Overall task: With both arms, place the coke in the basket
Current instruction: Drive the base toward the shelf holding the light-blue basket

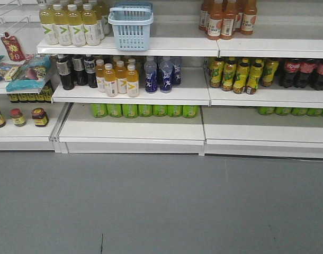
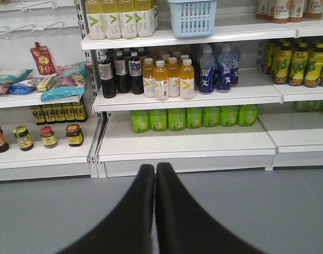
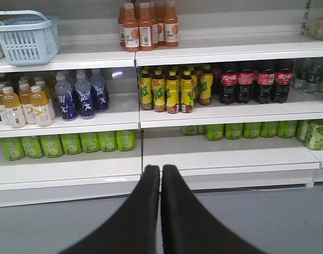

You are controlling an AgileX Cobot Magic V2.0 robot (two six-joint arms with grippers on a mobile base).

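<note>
Red-label coke point(image 3: 246, 80): row of dark bottles upright on the middle shelf point(image 3: 230, 112), right bay, just right of the yellow-green bottles point(image 3: 172, 90). None lifted.
Basket point(image 1: 131, 32): pale blue plastic, on the top shelf point(image 1: 172, 46) of the left bay, beside the pale yellow bottles point(image 1: 71, 24). No coke visible through the slots; floor of the basket mostly hidden.
Coke to basket: well apart, one shelf level and one bay between them.
Left end effector point(image 2: 154, 169): fingers pressed together, gripping nothing. High over the grey floor point(image 2: 288, 211), well short of the shelves, aimed at the left bay.
Right end effector point(image 3: 160, 170): fingers likewise together and empty. Faces the join of the two bays, coke to its right.
Done: nothing that shows; neither coke nor basket touched.
Left: whole job, by my reading. Open an end effector, reach in, take a coke, secure the basket with the other arm, drop the bottle in.
Likely split: right arm nearer the coke, left nearer the basket.
</note>
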